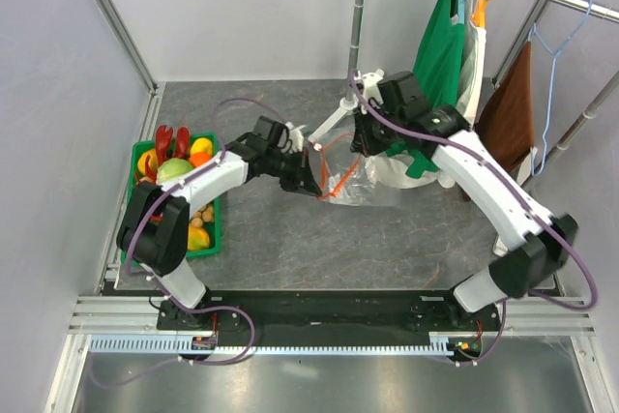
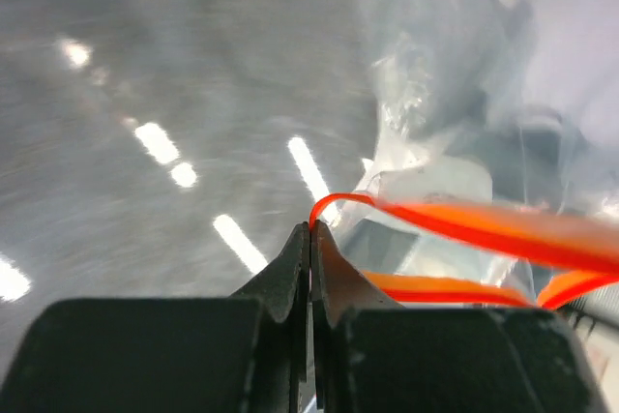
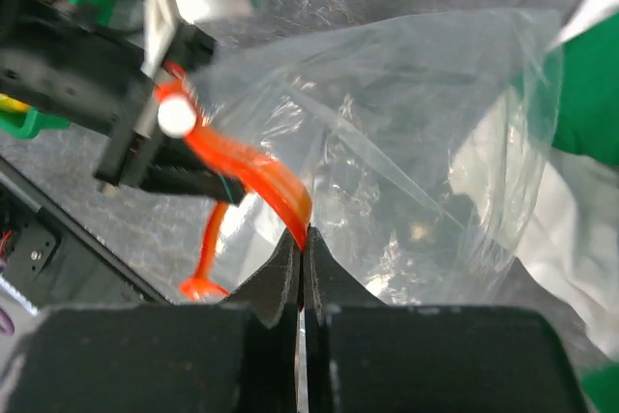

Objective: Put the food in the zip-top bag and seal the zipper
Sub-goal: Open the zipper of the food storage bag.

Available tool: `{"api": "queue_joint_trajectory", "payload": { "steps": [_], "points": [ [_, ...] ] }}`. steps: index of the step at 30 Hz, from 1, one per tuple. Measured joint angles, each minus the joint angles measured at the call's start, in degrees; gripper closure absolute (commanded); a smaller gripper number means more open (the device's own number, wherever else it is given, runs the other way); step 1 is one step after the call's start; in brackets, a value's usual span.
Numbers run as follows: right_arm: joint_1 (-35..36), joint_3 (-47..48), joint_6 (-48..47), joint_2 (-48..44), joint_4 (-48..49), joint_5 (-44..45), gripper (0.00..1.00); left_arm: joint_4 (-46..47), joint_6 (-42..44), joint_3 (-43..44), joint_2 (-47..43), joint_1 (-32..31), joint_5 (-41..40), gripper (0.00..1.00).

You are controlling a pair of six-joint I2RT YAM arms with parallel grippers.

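The clear zip-top bag (image 1: 360, 181) hangs between both arms above the table's middle, its mouth held apart. My left gripper (image 1: 314, 184) is shut on one end of the red-orange zipper (image 2: 464, 224). My right gripper (image 1: 360, 140) is shut on the zipper strip (image 3: 261, 176) at the other lip; the clear film (image 3: 416, 142) spreads beyond it. The food (image 1: 174, 169) lies in the green tray (image 1: 215, 229) at the left: red lobster, pale green cabbage, yellow-orange fruit and small tan balls.
A clothes rack pole (image 1: 356, 26) stands behind the bag, with a green garment (image 1: 440, 55), a white cloth bag (image 1: 406, 169) and a brown cloth (image 1: 511, 108) hanging at the right. White walls close the left and back.
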Motion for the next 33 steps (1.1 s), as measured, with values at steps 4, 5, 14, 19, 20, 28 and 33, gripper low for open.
{"api": "queue_joint_trajectory", "payload": {
  "steps": [4, 5, 14, 19, 20, 28, 33],
  "points": [
    [0.00, 0.28, -1.70, -9.01, -5.57, 2.78, 1.00, 2.40, -0.35, 2.91, -0.85, -7.04, 4.31, 0.98],
    [0.00, -0.02, -1.77, -10.99, -6.86, 3.50, 1.00, 3.15, -0.68, 3.37, -0.81, -8.09, 5.09, 0.98],
    [0.00, -8.72, -1.31, -10.86, -9.86, 5.68, 1.00, -0.04, -1.44, 1.57, 1.29, -2.21, 1.88, 0.98],
    [0.11, -9.94, 1.46, -1.57, -3.19, 3.19, 1.00, -4.35, 2.19, -0.90, 1.01, 3.54, -6.47, 0.93],
    [0.13, -10.10, 2.14, 0.17, -1.57, 2.29, 1.00, -4.76, 2.80, -1.66, 0.74, 3.80, -7.58, 0.91],
    [2.16, -9.70, 5.90, 7.10, 4.72, -1.44, 1.00, -9.97, 9.03, -2.99, -2.01, 4.28, -7.50, 0.00],
    [2.49, -9.60, 6.43, 6.99, 5.90, -2.08, 1.00, -15.06, 16.55, 0.48, -14.69, 8.46, -5.20, 0.00]
  ]
}}
